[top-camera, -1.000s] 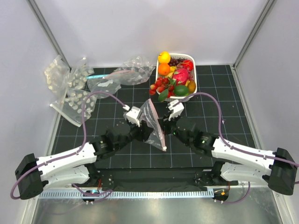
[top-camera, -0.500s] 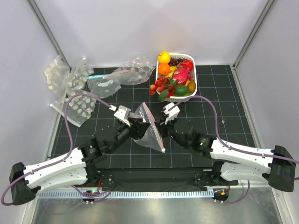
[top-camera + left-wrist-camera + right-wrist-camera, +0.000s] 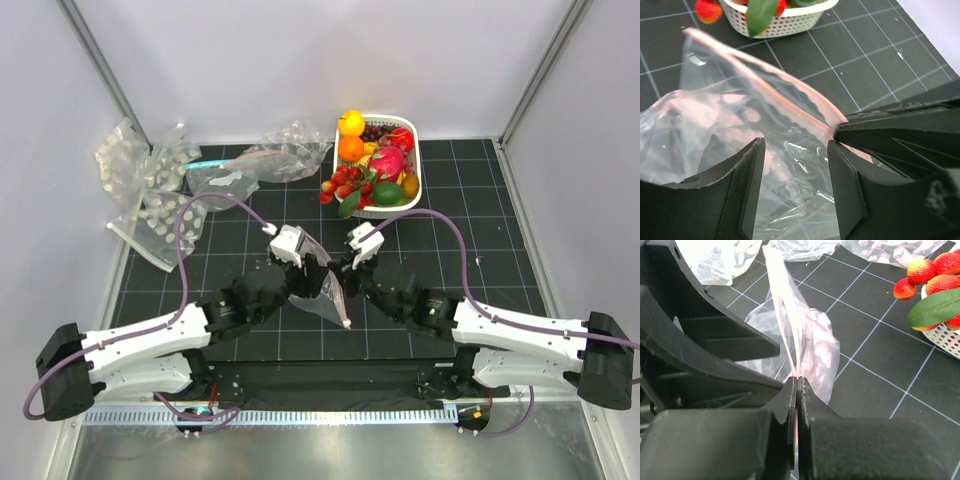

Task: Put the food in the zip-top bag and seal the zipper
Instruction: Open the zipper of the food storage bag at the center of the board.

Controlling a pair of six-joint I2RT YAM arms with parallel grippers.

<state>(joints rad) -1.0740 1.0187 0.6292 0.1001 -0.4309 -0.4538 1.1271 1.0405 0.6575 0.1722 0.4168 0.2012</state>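
Film of the zip-top bag (image 3: pixel 735 115) hangs between the spread jaws of the left gripper (image 3: pixel 797 187) at mid-tabletop (image 3: pixel 480 230). Jaws of the right gripper (image 3: pixel 797 390) pinch its zipper (image 3: pixel 789 330). Behind, the food (image 3: pixel 388 160) sits in a white basket (image 3: pixel 418 168).

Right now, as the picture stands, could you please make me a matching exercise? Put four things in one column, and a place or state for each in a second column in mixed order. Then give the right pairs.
Things:
1. right gripper
2. left gripper
3. zip-top bag
4. strawberries

Places or states:
A. jaws apart, with the bag's clear film between them
B. spilling over the near left rim of the white basket
C. shut on the pinkish zipper edge
D. between the two grippers

Right pairs: 1-C, 2-A, 3-D, 4-B
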